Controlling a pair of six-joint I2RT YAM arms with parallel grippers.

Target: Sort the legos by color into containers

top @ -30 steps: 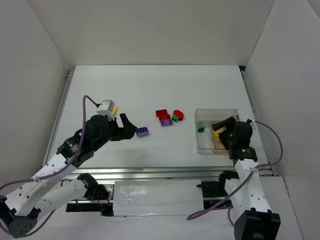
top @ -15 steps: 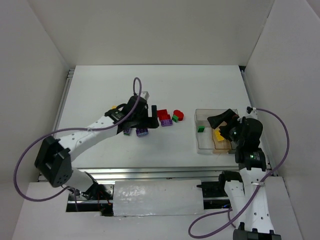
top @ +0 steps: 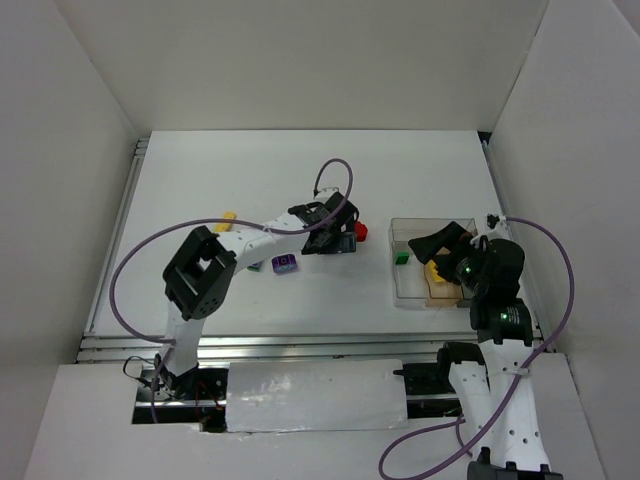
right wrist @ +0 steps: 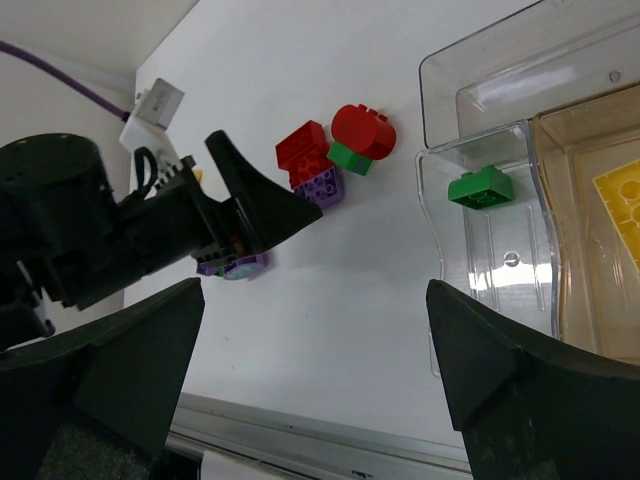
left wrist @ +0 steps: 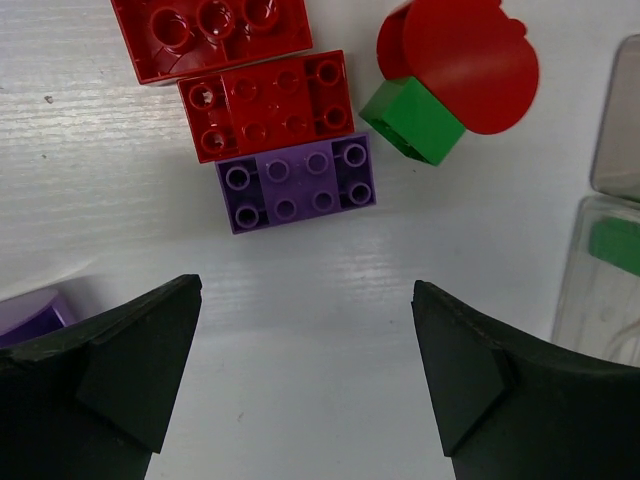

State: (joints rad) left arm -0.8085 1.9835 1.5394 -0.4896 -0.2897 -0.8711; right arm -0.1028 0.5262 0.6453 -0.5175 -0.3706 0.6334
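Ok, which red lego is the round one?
The red one right beside the loose green brick; the other two red bricks are studded rectangles.

The left arm [top: 255, 238] is lying stretched out low and far to the right, and the left gripper [left wrist: 305, 300] is pointing downward, its jaws standing wide apart and holding nothing. The right arm [top: 497, 300] is standing folded close to its base. The right gripper [right wrist: 315, 300] is angling down toward the left, jaws likewise spread and empty.
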